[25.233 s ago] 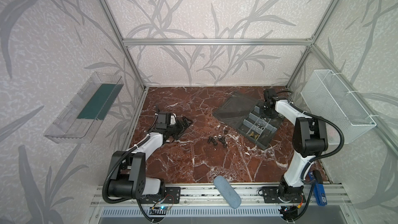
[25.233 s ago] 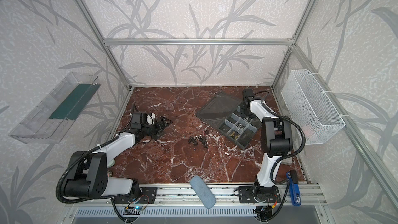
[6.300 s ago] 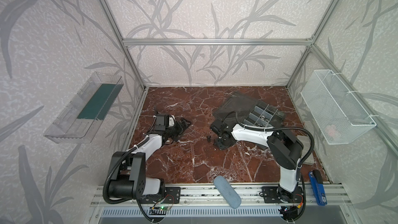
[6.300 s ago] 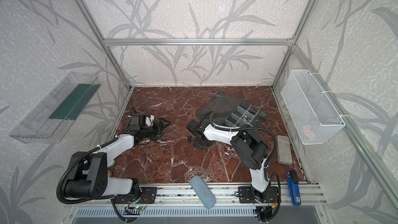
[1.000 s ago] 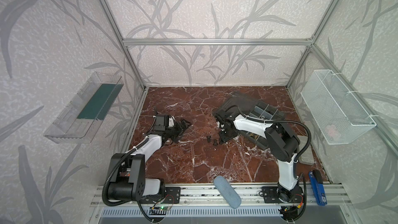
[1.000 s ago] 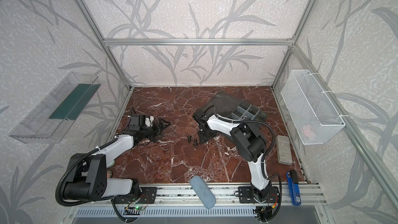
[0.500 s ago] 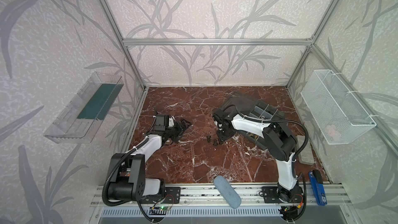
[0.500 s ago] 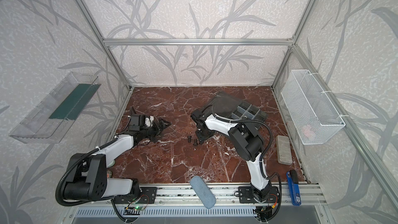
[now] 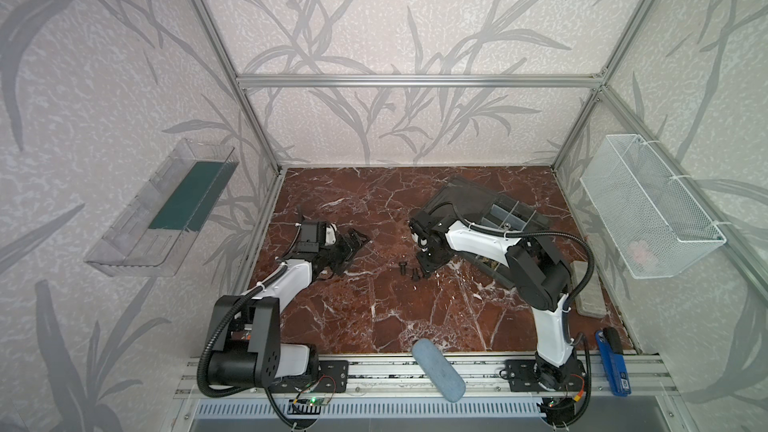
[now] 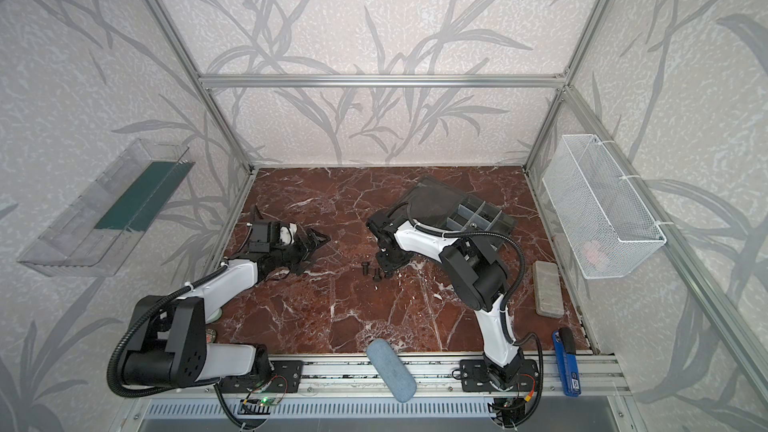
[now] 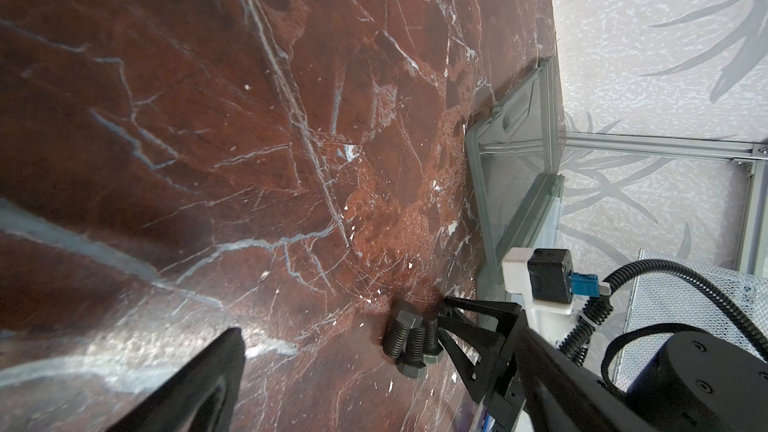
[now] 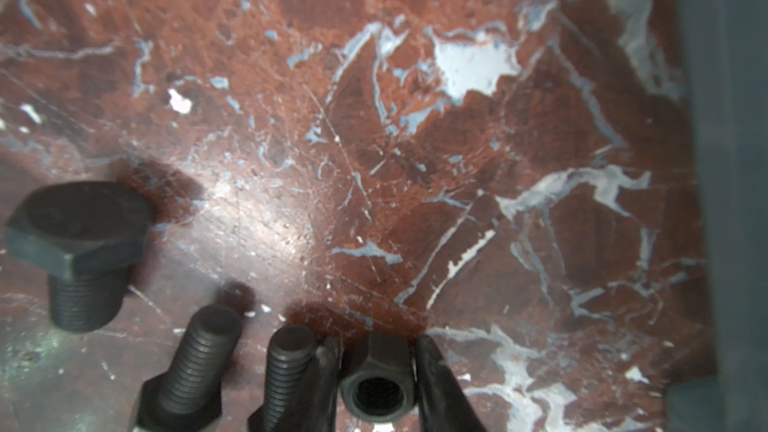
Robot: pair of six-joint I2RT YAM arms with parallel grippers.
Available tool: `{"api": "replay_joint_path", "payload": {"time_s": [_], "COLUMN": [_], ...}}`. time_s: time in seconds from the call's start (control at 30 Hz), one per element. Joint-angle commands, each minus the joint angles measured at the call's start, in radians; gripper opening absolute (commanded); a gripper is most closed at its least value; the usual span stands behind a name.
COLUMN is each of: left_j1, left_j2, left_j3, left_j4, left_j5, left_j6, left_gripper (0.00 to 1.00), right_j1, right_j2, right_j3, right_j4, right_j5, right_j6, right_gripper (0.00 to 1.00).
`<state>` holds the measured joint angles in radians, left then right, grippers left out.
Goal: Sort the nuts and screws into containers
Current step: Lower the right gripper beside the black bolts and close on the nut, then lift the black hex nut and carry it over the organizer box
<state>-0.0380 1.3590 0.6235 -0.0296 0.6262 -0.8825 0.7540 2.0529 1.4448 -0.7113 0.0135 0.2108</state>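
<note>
Near the middle of the bench (image 9: 374, 317), one dark hex nut (image 12: 376, 380) sits directly between the tips of the right gripper (image 12: 376, 347), its hole facing the wrist camera. The gripper is drawn in narrow, and its fingers (image 12: 440, 388) lie against opposite flats of the nut with no gap to be seen. Its tips are down at the bench surface.

Three black screws (image 12: 189, 363) lie side by side just next to the nut, on the side toward the bench's left edge. The nearest shaft is just beside the outer face of one finger, the second is a little apart, and the third lies farthest out, showing its hex head.

Toward the far right corner, the organizer box (image 9: 515, 222) stands with its smoky lid (image 9: 461, 201) open. Its containers (image 10: 478, 211) hold small pieces too small to count.

The left gripper (image 9: 352, 249) hangs low near the left edge, well apart from the screws, with its jaws spread and nothing in them.
</note>
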Motion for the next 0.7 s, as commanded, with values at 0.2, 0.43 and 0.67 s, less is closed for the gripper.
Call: {"api": "replay_joint_path", "payload": {"time_s": [0.2, 0.43, 0.67], "left_j1": [0.004, 0.004, 0.003], "left_j2": [-0.003, -0.006, -0.008], "left_j3": [0.007, 0.007, 0.012], "left_j4": [0.007, 0.004, 0.0], "left_j5": [-0.001, -0.002, 0.0], "left_j6": [0.005, 0.005, 0.007], "left_gripper": [1.0, 0.99, 1.0], "right_j1": [0.007, -0.024, -0.218], "right_j2": [0.038, -0.082, -0.226], "right_j3": [-0.036, -0.049, -0.033], "right_j4": [-0.018, 0.011, 0.023], "right_j5": [0.027, 0.063, 0.097], "right_j6": [0.002, 0.001, -0.042], "right_gripper": [0.11, 0.01, 0.0]}}
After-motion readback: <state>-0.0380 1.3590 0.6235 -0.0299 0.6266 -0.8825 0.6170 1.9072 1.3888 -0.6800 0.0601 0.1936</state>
